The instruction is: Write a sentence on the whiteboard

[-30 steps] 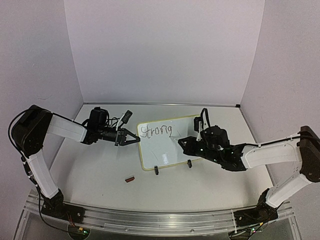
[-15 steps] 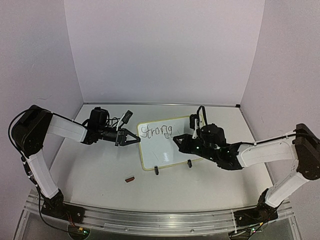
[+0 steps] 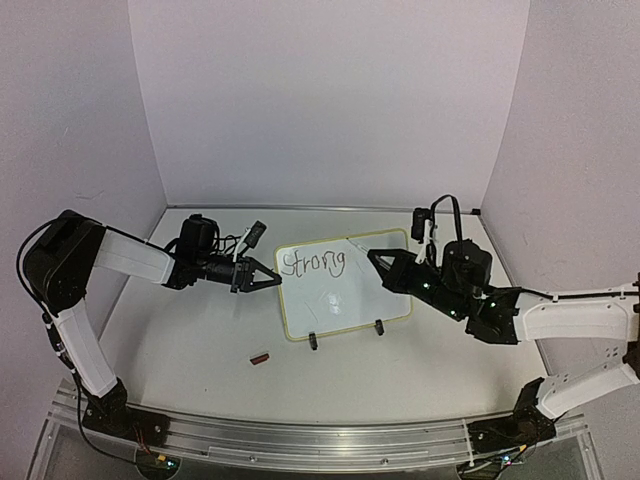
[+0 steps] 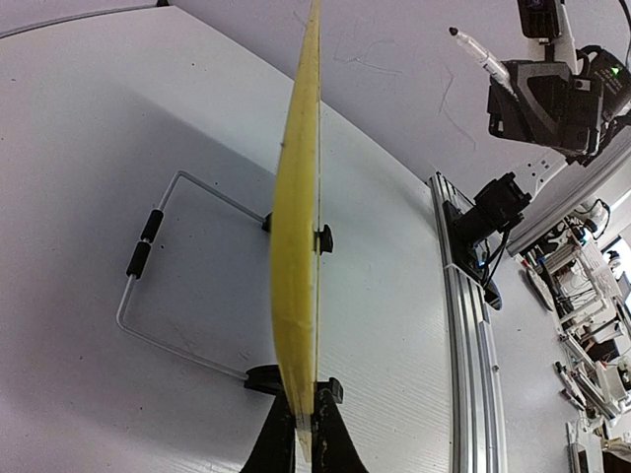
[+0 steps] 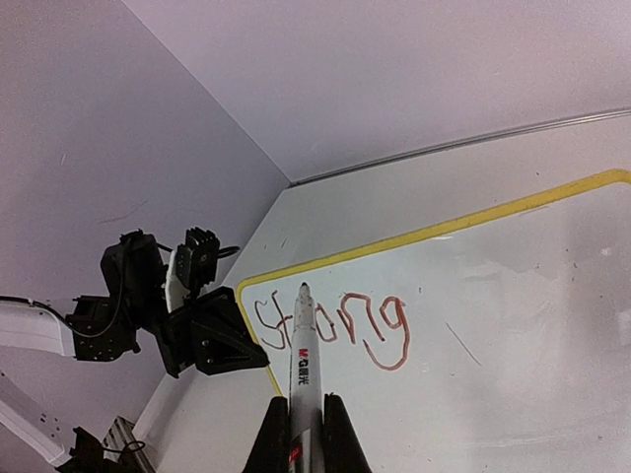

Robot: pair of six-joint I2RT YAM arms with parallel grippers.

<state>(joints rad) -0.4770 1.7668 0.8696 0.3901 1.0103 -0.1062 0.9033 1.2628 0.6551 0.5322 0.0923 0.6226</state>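
The whiteboard (image 3: pixel 340 300), white with a thin yellow frame, leans on its wire stand mid-table. Its top line carries the sentence (image 3: pixel 312 263), which reads only "Strong". My left gripper (image 3: pixel 275 280) is shut on the board's left edge. In the left wrist view the whiteboard (image 4: pixel 299 246) is edge-on between that gripper's (image 4: pixel 304 434) fingers. My right gripper (image 3: pixel 378 260) hangs off the board's upper right, shut on a white marker (image 5: pixel 304 345). The marker tip is in the air, apart from the whiteboard (image 5: pixel 493 394). The reddish sentence (image 5: pixel 340 325) lies behind the tip, with a short stray stroke to its right.
A small red cap (image 3: pixel 260 357) lies on the table in front of the board's left corner. The wire stand (image 4: pixel 148 256) reaches out behind the board. An aluminium rail (image 3: pixel 300 435) runs along the near edge. Walls close in the back and both sides.
My right arm has pulled back to the right and lifted the marker away from the board's face. The left gripper and the board have not moved. The tail of the last letter, "g", has been finished.
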